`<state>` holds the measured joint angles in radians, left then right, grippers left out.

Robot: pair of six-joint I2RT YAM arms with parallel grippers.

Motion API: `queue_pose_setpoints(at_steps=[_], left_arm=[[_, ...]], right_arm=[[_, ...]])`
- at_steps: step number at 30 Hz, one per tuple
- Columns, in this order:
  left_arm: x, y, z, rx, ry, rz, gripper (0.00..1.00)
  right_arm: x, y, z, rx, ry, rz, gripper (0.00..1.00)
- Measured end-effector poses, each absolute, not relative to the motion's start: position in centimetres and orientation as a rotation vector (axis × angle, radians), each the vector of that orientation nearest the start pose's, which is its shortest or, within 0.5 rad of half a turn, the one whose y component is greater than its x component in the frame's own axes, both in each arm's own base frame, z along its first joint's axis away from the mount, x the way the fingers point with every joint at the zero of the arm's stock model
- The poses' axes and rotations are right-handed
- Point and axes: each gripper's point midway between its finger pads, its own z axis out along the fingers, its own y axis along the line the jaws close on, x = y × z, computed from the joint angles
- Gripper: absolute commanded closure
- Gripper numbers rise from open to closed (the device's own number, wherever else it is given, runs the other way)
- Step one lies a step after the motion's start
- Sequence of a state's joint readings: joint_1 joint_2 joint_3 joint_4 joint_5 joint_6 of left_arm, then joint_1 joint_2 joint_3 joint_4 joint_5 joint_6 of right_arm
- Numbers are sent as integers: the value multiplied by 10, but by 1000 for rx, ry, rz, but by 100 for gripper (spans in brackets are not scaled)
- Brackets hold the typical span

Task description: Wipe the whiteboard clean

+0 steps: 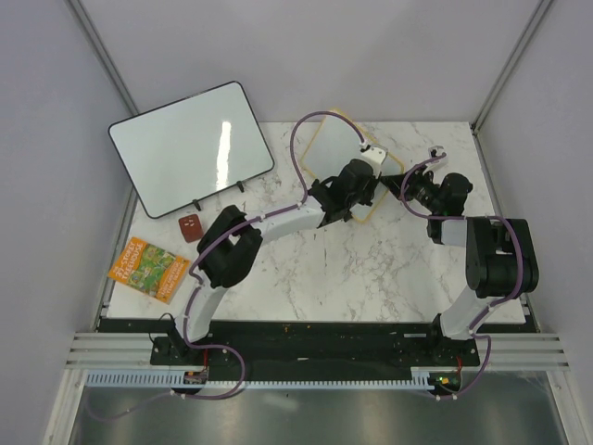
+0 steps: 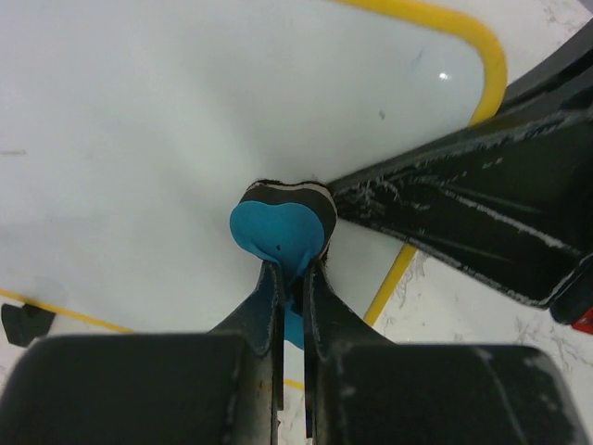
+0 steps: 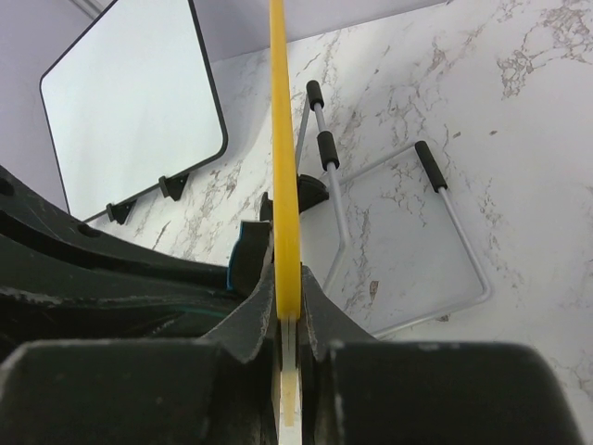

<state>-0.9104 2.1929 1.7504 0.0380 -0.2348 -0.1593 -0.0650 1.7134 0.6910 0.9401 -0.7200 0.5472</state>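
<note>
Left wrist: judged light and stiff, the yellow-framed rectangular whiteboard [image 2: 139, 139] near the counter's [image 1: 371, 269] far edge is clamped by its rim in the right end effector [image 3: 287, 287], a blue eraser [image 2: 278, 232] in the left end effector [image 2: 293, 278].

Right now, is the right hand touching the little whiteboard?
Touching. In the right wrist view the right hand pinches the whiteboard by its yellow edge, squeezing it from both sides with no gap.

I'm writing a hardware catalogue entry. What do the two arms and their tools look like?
Both the left arm and right arm have white tubular links, bulky black joints and loose purple cables. The left tool and right tool have black, scuffed fingers.
</note>
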Motion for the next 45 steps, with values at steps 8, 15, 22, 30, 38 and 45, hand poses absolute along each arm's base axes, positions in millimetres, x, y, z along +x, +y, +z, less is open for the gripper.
queue_pose_setpoints(at_steps=[8,15,22,30,38,45], left_arm=[[385,-464,102,583,2049,-478,98],[363,-450,69,533,2171,-489,98],[359,-431,52,452,2256,-540,98],[363,-423,56,372,2267,-669,98],[373,-416,83,306,2173,-767,98],[374,-434,118,309,2071,-943,98]], right_arm=[[432,105,147,-69,1714,947,100],[430,108,150,-106,1699,946,100],[428,116,155,-160,1676,952,100],[427,118,155,-166,1676,955,100],[424,122,155,-173,1680,977,100],[424,122,155,-172,1681,977,100]])
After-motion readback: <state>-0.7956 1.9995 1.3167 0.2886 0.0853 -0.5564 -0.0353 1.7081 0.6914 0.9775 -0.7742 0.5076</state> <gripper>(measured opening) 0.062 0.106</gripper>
